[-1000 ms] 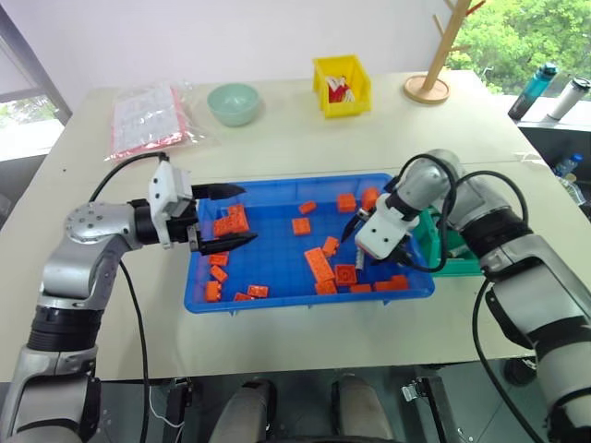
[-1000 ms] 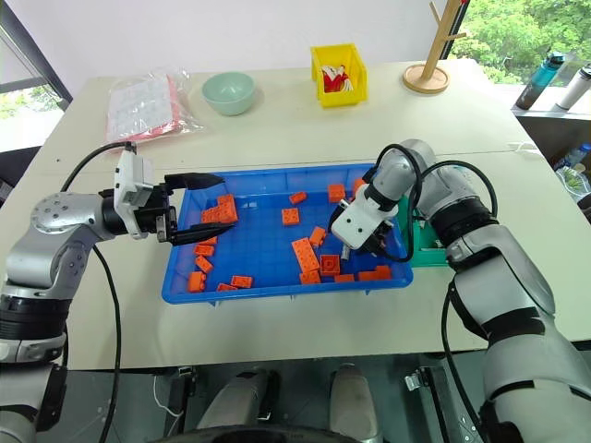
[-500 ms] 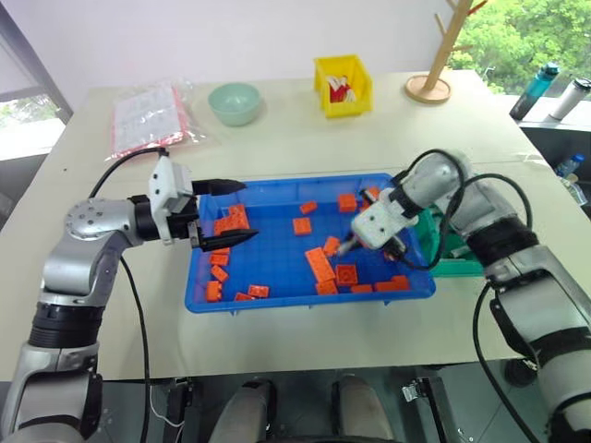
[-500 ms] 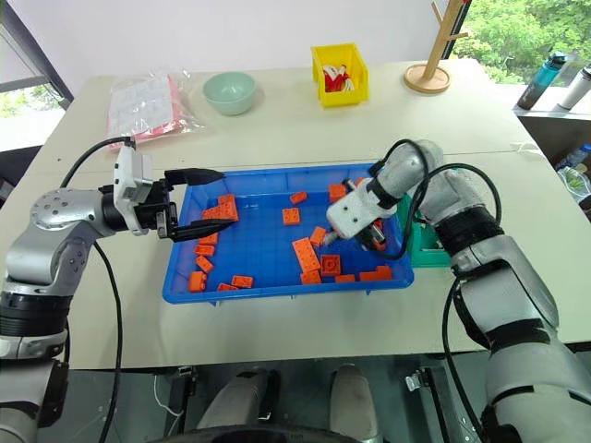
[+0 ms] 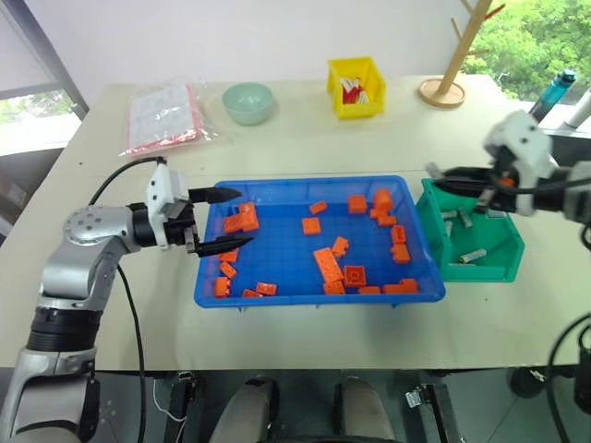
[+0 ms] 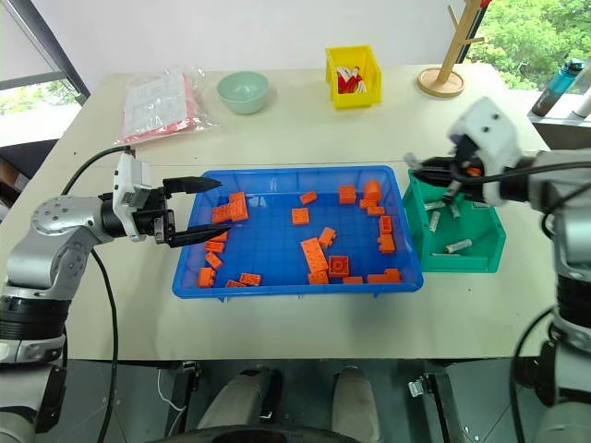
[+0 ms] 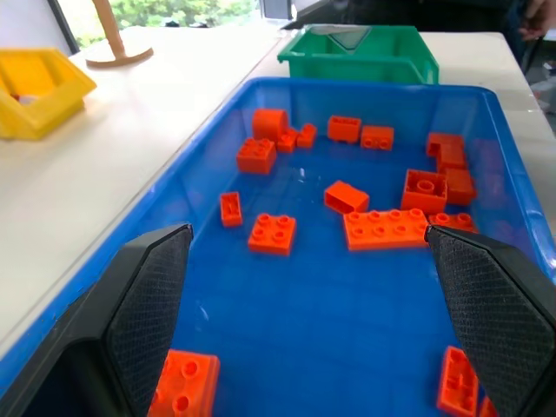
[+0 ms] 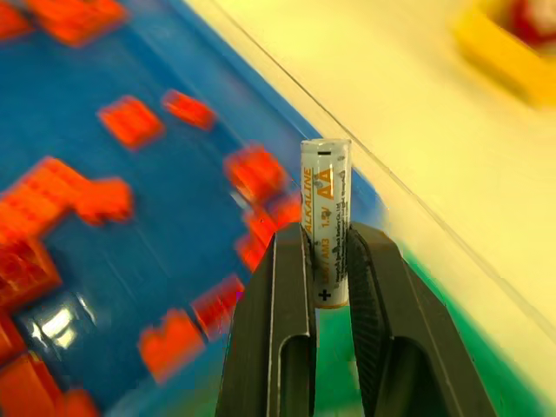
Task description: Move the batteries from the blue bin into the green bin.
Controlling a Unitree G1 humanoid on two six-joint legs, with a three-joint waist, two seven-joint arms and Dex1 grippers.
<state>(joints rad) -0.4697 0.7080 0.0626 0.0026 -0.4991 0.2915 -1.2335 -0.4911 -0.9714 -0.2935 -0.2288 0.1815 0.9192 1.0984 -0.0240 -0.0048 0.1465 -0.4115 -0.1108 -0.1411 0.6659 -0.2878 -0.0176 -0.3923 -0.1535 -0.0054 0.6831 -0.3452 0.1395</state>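
— What surrounds the scene?
— A wide cream table (image 5: 305, 129) against a pale wall (image 5: 231, 37); windows at 10 and 2 o'clock — green trees (image 5: 540, 37) outside, daylight throughout.
— And underfoot?
— Dark grey floor (image 5: 138, 415).

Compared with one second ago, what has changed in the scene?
The right hand left the blue bin, rose and swung right; it now hovers above the green bin, shut on a battery it picked up. The left hand stayed open over the blue bin's left edge. The orange bricks look unmoved.
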